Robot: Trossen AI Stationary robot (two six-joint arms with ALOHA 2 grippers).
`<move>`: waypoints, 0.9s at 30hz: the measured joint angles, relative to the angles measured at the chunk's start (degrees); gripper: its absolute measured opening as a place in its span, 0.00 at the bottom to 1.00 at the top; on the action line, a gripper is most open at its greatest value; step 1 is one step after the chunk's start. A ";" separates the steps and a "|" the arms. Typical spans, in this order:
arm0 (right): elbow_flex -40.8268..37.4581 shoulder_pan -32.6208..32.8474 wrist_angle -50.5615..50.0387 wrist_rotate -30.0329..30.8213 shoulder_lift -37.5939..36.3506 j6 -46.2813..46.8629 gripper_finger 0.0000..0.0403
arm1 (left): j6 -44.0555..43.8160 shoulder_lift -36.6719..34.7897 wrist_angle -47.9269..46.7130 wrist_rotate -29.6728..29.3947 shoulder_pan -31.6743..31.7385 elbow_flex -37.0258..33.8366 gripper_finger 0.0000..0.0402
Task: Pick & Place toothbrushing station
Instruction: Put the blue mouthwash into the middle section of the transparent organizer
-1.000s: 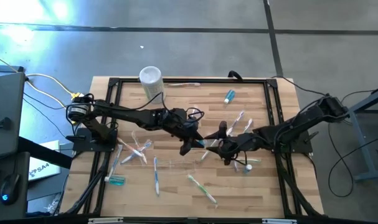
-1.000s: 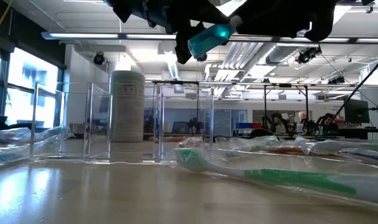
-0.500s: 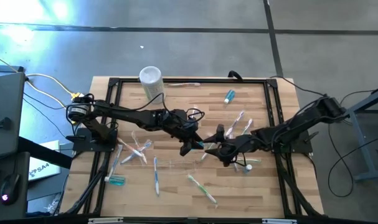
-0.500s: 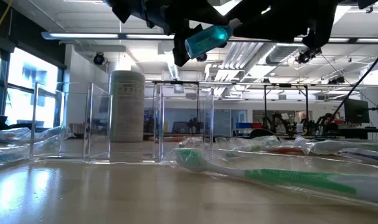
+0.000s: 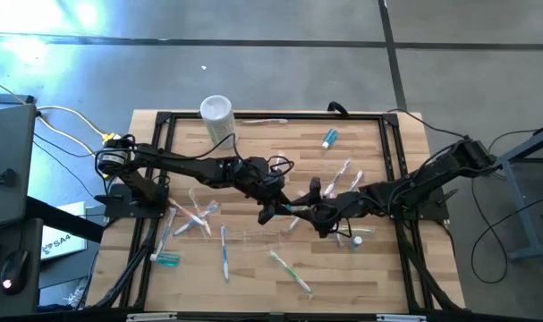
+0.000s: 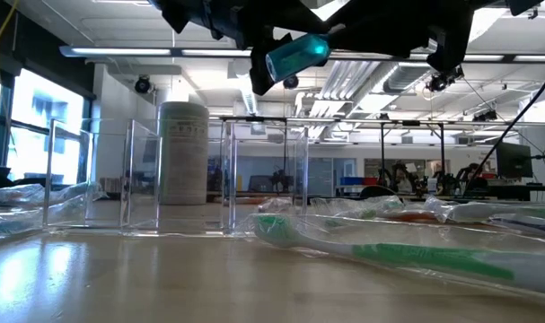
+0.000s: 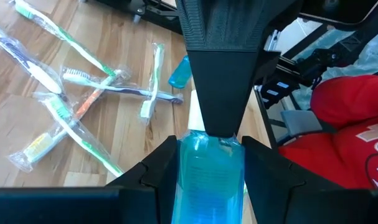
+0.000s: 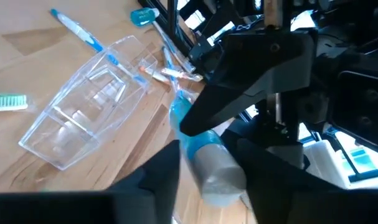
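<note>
Left claw (image 5: 273, 209): above the table's middle, meeting the right claw.
Right claw (image 5: 312, 207): just beside the left claw, a teal toothpaste tube (image 5: 293, 208) between them.
Table (image 5: 405, 134): light wood, dark frame.
White cylinder (image 5: 216, 114): upright near the far edge.
Second teal tube (image 5: 329, 138): lying far side.
Toothbrushes (image 5: 224, 253): scattered left, right and near side, one at the far edge.

The table (image 5: 369, 143) is pale wood planking with a smooth, faintly shiny finish. The organiser (image 8: 89, 118) is clear glossy plastic. The tube (image 7: 208, 171) is translucent teal plastic. The toothbrushes (image 7: 83, 106) lie in crinkly clear wrappers. The cylinder (image 5: 216, 111) looks matt white.
</note>
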 joint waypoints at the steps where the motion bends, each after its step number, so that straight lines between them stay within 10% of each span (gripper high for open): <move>1: 0.00 -0.08 -0.12 -0.14 0.00 0.00 0.28 | 0.04 0.00 -0.13 0.00 0.02 0.00 0.35; 12: 0.00 -0.41 -0.40 0.02 0.59 -2.79 0.24 | 0.24 0.00 -0.12 -0.26 0.02 -0.02 0.32; 27: -0.11 2.34 -1.20 8.94 0.76 -5.76 0.22 | 3.99 -0.82 3.10 -4.59 0.04 0.09 0.58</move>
